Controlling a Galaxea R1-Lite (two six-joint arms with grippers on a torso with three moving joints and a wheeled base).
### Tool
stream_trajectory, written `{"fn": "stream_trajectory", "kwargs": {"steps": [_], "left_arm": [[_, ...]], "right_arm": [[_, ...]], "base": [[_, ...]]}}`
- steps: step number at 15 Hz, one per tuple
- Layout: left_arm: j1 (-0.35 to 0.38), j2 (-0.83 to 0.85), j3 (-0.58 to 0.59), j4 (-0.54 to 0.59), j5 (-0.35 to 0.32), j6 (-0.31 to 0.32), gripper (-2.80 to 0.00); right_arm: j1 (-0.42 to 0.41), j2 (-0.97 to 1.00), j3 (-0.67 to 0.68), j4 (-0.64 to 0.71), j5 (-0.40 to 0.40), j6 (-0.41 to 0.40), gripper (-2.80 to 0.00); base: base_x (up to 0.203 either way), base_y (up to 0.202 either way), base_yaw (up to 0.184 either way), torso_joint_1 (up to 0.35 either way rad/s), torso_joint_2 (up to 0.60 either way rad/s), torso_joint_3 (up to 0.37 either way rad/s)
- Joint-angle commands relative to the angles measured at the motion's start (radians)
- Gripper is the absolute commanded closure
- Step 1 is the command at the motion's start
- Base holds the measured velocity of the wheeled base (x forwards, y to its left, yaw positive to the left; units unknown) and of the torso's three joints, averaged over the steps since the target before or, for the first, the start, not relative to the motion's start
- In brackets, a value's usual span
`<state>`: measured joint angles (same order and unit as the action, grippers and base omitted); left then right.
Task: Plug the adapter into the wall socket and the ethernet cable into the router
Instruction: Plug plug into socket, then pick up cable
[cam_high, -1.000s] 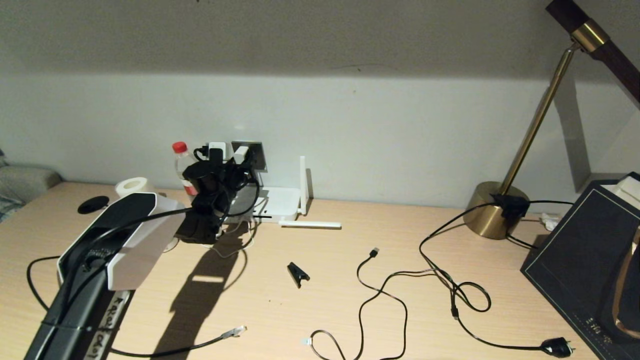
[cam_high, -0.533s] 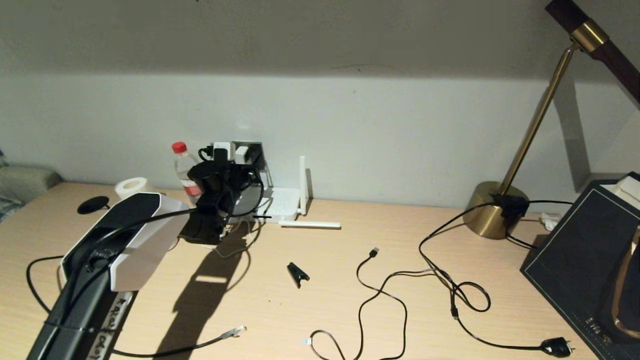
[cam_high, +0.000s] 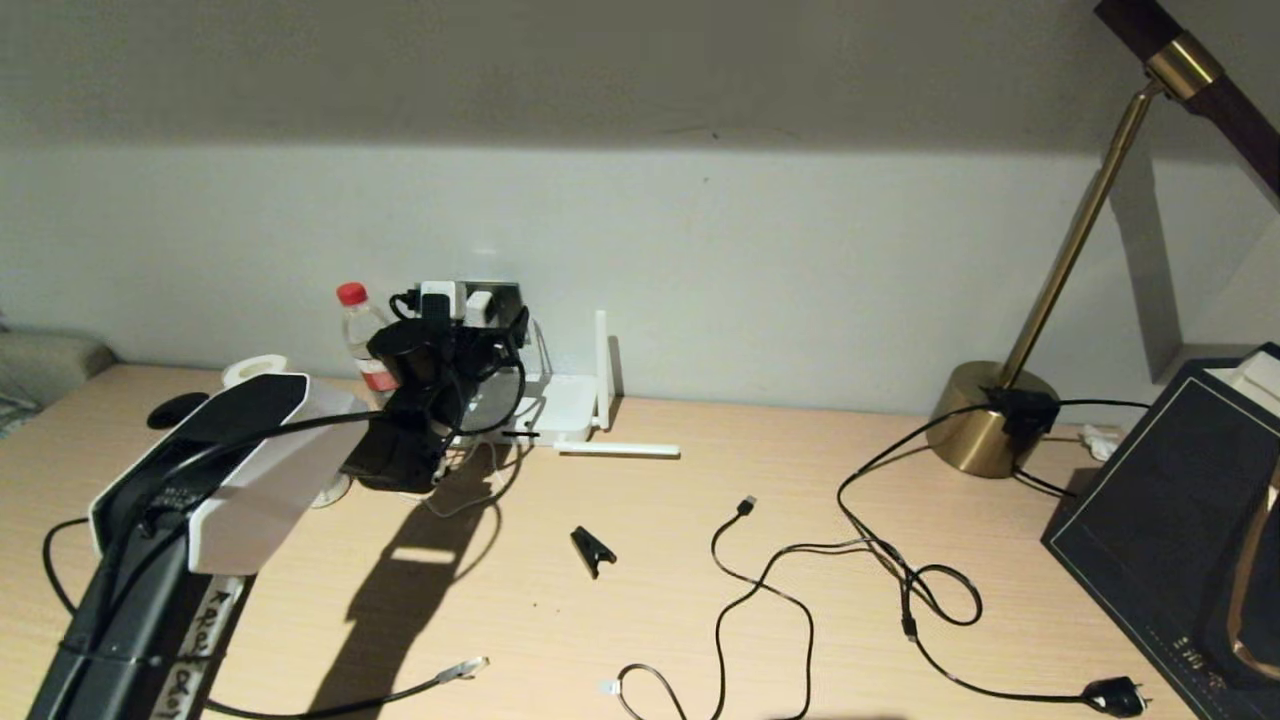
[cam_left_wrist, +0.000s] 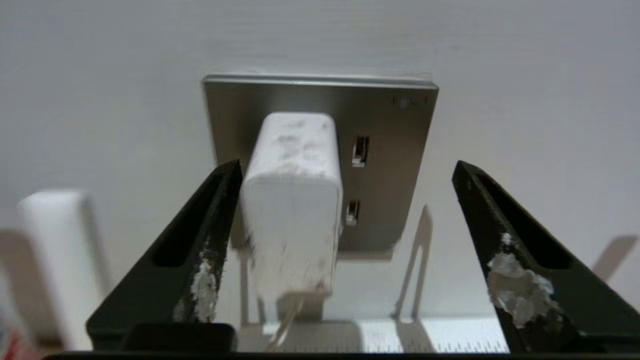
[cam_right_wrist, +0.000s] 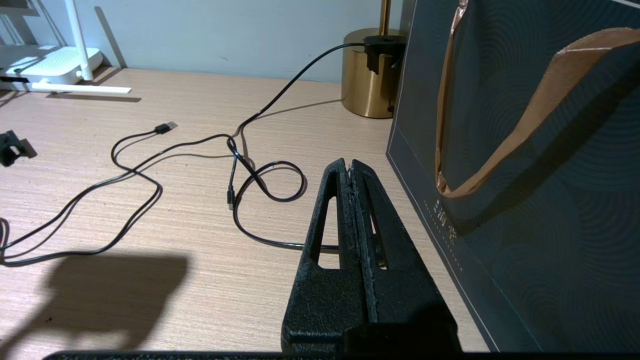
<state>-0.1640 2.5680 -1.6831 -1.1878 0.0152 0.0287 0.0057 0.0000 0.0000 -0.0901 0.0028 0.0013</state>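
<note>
Now wide jaws flanking adapter.

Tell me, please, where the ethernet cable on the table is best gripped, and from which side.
Probably on the black cord of the ethernet cable just behind its clear connector, from above, jaws across the cord. It lies flat on the table with bare wood around the tip; a hold near the connector should steady it for the router.

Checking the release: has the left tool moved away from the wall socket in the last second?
Yes. In the head view the left tool has pulled back slightly toward the robot, away from the wall socket.
</note>
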Motion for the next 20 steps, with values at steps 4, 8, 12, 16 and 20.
{"fn": "stream_trajectory", "kwargs": {"steps": [4,8,12,16,20], "left_arm": [[-0.003,-0.155,0.203,-0.063,0.006,-0.001,-2.80],[-0.003,-0.223,0.283,-0.066,0.008,-0.001,-2.80],[-0.005,-0.318,0.369,-0.061,0.007,-0.001,-2.80],[-0.005,-0.486,0.449,-0.057,0.005,0.001,-2.80],[-0.004,-0.770,0.594,-0.011,0.003,0.026,-2.80]], "right_arm": [[0.000,0.002,0.035,0.000,0.000,0.000,0.00],[0.000,0.002,0.035,0.000,0.000,0.000,0.00],[0.000,0.002,0.035,0.000,0.000,0.000,0.00],[0.000,0.002,0.035,0.000,0.000,0.000,0.00],[0.000,0.002,0.035,0.000,0.000,0.000,0.00]], "base": [[0.000,0.000,0.000,0.000,0.00,0.000],[0.000,0.000,0.000,0.000,0.00,0.000],[0.000,0.000,0.000,0.000,0.00,0.000],[0.000,0.000,0.000,0.000,0.00,0.000],[0.000,0.000,0.000,0.000,0.00,0.000]]}}
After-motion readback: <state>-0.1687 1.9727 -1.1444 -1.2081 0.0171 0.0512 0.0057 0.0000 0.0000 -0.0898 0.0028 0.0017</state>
